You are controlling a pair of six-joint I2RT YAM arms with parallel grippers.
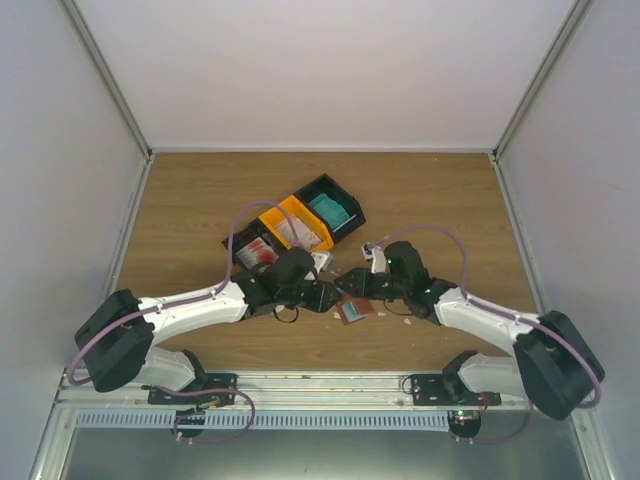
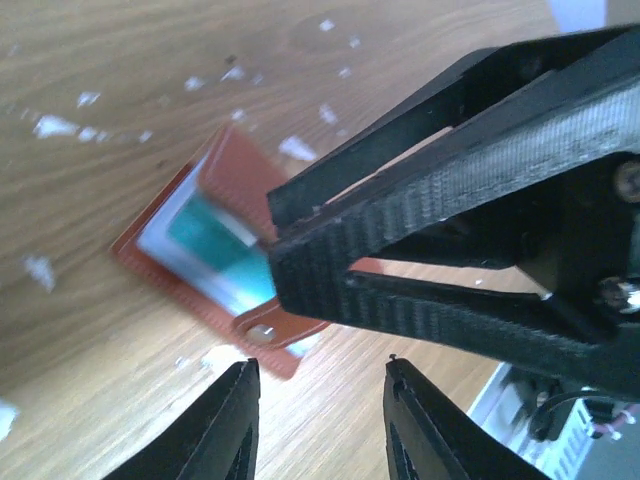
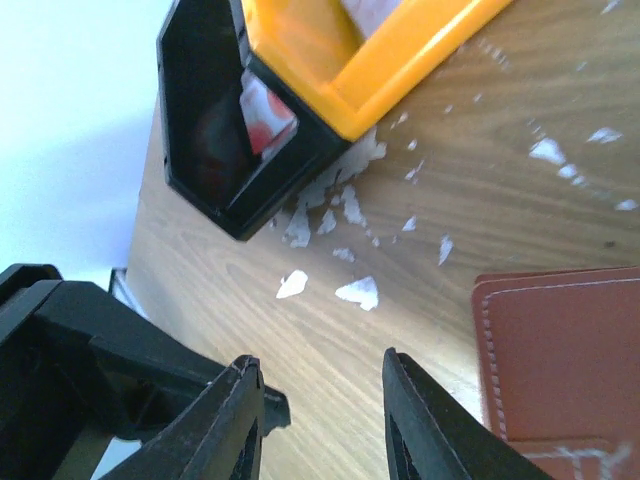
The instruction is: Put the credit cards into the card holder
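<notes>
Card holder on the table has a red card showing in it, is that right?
Not quite. The card holder does lie on the table, but the card showing in it is teal-green, not red. The left wrist view shows this.

Card holder [image 1: 356,311]: on table [image 1: 200,200], near-right of three bins [image 1: 286,211]; card [image 2: 212,243] in it; scraps [image 3: 358,292] between.

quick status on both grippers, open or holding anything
left gripper: open, holding nothing
right gripper: open, holding nothing
</notes>
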